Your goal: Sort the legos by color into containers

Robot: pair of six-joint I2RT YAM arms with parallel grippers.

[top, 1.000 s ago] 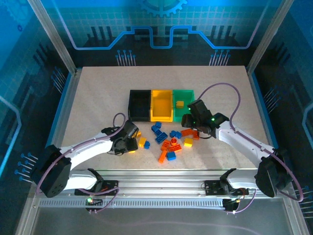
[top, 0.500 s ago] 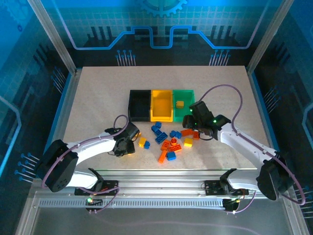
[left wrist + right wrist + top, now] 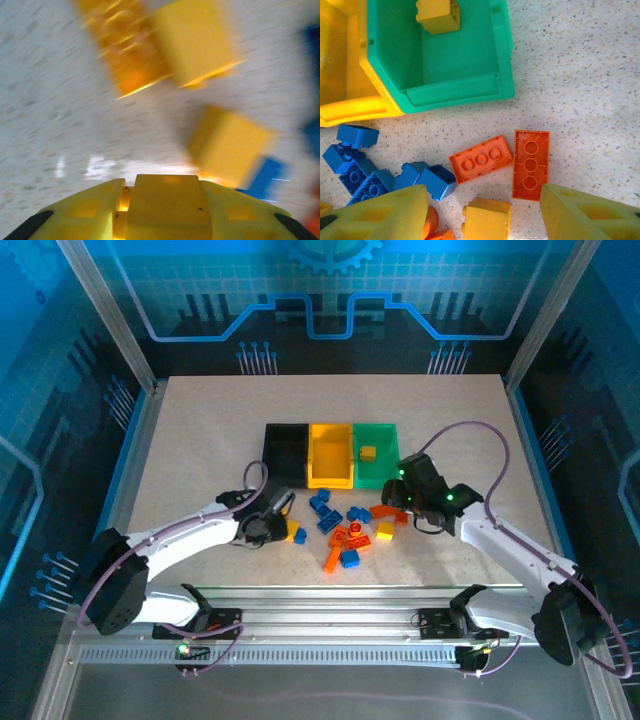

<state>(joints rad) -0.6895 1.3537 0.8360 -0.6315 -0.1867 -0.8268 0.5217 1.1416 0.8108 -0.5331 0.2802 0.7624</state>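
Right tool (image 3: 482, 195) is spread wide with nothing in it, well above the loose pile just below the green bin (image 3: 455, 90).

Key relation: the nearest yellow brick (image 3: 487, 216) sits bottom centre of the right wrist view, directly between the two fingers, so I'd call it the likeliest pick.

Two orange bricks lie flat just above it, toward the bin:
- tilted orange brick (image 3: 481, 159): long axis roughly left-right.
- upright orange brick (image 3: 531, 164): long axis up-down, its corner nearly touching the first.

Blue bricks (image 3: 357, 167) cluster at lower left, one close beside the left finger, so closing room is tighter there. The right side is bare desk (image 3: 570, 75).

The green bin holds one binned yellow brick (image 3: 438, 15) at the top of the frame, and the rest of its floor is free. Its near wall stands between pile and bin, so a carry would have to lift over that rim.

From overhead, the yellow bin (image 3: 331, 452) and black bin (image 3: 285, 452) look empty.

Left tool (image 3: 167, 200): the wrist view is badly smeared. Something yellow sits between the fingers, but I can't tell whether it's clamped on a brick or not. It's at the pile's left end, with a blurred yellow brick (image 3: 230, 145) just ahead, right of centre.

The right arm is nearer the orange bricks and the green bin.
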